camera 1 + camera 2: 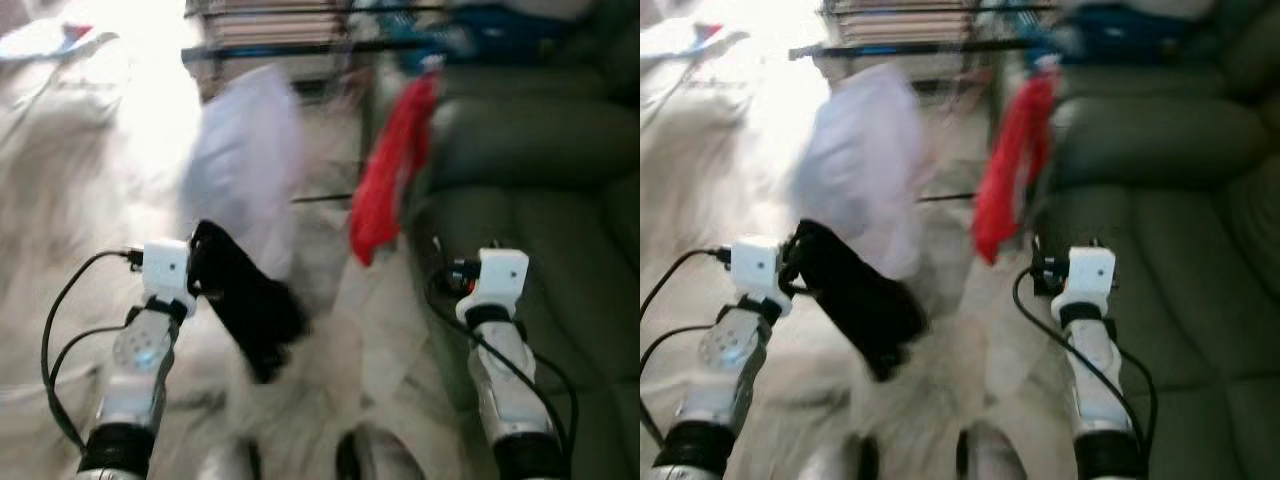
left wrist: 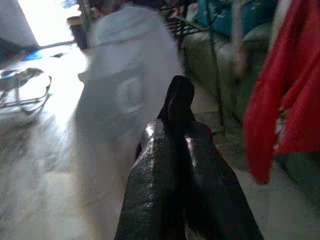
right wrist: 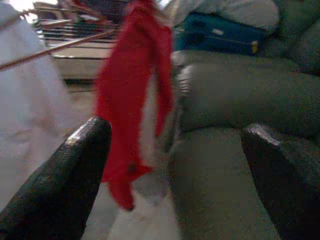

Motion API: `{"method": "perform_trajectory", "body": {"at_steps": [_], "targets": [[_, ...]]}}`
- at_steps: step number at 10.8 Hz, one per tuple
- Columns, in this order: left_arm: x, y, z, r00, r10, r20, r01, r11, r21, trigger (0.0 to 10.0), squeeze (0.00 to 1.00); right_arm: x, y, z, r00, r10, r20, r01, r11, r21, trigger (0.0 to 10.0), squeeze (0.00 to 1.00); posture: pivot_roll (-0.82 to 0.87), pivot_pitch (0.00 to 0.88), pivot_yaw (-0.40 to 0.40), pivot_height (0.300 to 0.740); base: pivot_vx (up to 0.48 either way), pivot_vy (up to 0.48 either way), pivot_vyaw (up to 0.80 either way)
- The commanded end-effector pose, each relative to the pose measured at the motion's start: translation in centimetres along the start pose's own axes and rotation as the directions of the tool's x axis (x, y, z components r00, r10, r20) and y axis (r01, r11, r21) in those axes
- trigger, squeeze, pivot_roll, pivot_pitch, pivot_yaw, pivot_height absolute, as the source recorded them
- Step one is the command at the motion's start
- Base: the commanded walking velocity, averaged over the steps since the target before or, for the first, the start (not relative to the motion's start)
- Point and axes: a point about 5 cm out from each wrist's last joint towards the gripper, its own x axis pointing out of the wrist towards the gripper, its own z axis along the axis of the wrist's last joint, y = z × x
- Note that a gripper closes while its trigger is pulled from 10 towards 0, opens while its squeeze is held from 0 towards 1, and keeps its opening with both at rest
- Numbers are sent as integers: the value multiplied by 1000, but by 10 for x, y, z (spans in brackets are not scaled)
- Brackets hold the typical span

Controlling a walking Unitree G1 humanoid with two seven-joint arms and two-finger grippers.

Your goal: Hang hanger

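Observation:
The views are blurred. A white garment (image 1: 250,160) and a red garment (image 1: 395,170) hang side by side from a dark clothes rail (image 1: 280,50) ahead of me. No hanger can be made out in the blur. My left gripper (image 2: 177,95) is shut, its black fingers pressed together and pointing at the lower part of the white garment; a black cloth item hangs from them. This black item appears as a dark mass (image 1: 260,340) in front of the white cloth. My right gripper (image 3: 175,130) is open, fingers wide apart, aimed at the red garment and the sofa beside it.
A green sofa (image 1: 540,200) runs along the right, close to my right arm. A blue item (image 3: 220,32) lies on its top. Stacked slats or shelves (image 1: 270,20) stand behind the rail. Pale floor (image 1: 70,200) spreads to the left.

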Motion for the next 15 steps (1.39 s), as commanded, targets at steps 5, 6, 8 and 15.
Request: {"method": "perform_trajectory", "body": {"at_steps": [5,6,8,15], "targets": [[-3,4,-2,1000,12,-12,-12,1000,12,10000,0,-1,0,-1,1000,1,-4,-1,1000,3,10000,0,-1,123,-38,740,0,454,0],[-3,4,-2,1000,12,-12,-12,1000,12,10000,0,-1,1,-2,1000,2,-5,-2,1000,4,10000,0,0,124,-37,740,0,480,0],[-2,3,-1,1000,8,-14,-7,1000,28,10000,0,0,1,-1,1000,4,-5,-4,1000,4,10000,0,0,134,-34,740,0,480,0],[-13,8,2,998,45,38,-46,998,47,10000,0,-1,5,0,1000,20,0,-20,1000,3,10000,0,7,168,-45,740,59,69,0]]}}
